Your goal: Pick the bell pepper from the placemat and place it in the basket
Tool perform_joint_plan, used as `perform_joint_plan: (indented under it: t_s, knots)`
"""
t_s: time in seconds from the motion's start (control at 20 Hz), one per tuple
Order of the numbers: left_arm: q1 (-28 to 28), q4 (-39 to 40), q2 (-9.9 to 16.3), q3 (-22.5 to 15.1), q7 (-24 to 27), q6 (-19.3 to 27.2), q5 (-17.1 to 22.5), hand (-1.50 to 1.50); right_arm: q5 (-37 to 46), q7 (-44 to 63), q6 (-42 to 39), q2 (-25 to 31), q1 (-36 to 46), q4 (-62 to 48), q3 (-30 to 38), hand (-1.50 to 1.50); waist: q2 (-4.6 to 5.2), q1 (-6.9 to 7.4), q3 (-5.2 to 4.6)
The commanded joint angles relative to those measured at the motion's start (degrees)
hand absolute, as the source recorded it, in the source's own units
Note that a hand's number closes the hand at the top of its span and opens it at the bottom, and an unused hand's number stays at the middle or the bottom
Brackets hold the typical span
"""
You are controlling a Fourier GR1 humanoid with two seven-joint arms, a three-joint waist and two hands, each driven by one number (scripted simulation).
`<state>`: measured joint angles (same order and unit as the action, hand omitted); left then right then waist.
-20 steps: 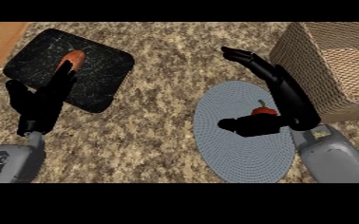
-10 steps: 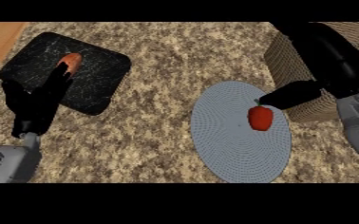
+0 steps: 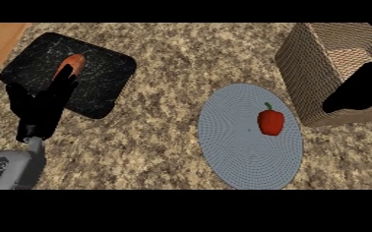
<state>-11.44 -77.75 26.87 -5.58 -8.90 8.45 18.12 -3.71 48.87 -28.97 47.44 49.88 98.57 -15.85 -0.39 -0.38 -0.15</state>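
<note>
Red bell pepper (image 3: 271, 122) w/ green stem lies alone on round grey-blue placemat (image 3: 251, 163). Right hand (image 3: 352, 96), open near it 1 s ago, now over woven basket (image 3: 314, 69), fingers unclear. Left hand (image 3: 42, 106) relaxed.

Speckled brown granite counter (image 3: 174, 64), perhaps a wooden strip (image 3: 11, 32) at far left.
</note>
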Motion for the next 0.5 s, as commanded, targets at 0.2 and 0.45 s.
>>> perform_joint_plan:
  t_s: [0.2, 0.45]
  knots:
    - [0.51, -1.94, -0.36, 1.17, -1.53, 0.06, -1.67, 0.00, -14.41, 1.98, -8.06, 5.22, -9.39, 5.64, 10.42, -1.50, 0.13, -0.32, 0.16]
    - [-0.21, -0.99, -0.23, 2.90, -2.33, -1.08, -1.47, 0.00, -12.24, -5.52, -4.56, 5.29, -21.25, 11.87, 19.45, -1.50, 0.18, -0.64, 0.21]
